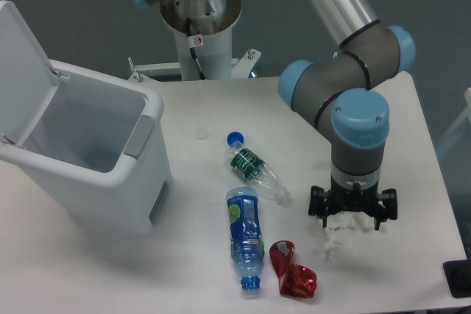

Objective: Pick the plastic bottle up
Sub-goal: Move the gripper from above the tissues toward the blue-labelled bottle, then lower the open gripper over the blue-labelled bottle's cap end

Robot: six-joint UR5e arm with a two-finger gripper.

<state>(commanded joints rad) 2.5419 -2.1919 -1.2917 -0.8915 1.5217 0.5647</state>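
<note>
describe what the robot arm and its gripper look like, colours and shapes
The arm is built of grey cylindrical joints with light blue round end caps and a silvery metal tube link. Its black two-finger gripper hangs from the wrist. No cables or markings are readable on it.
</note>
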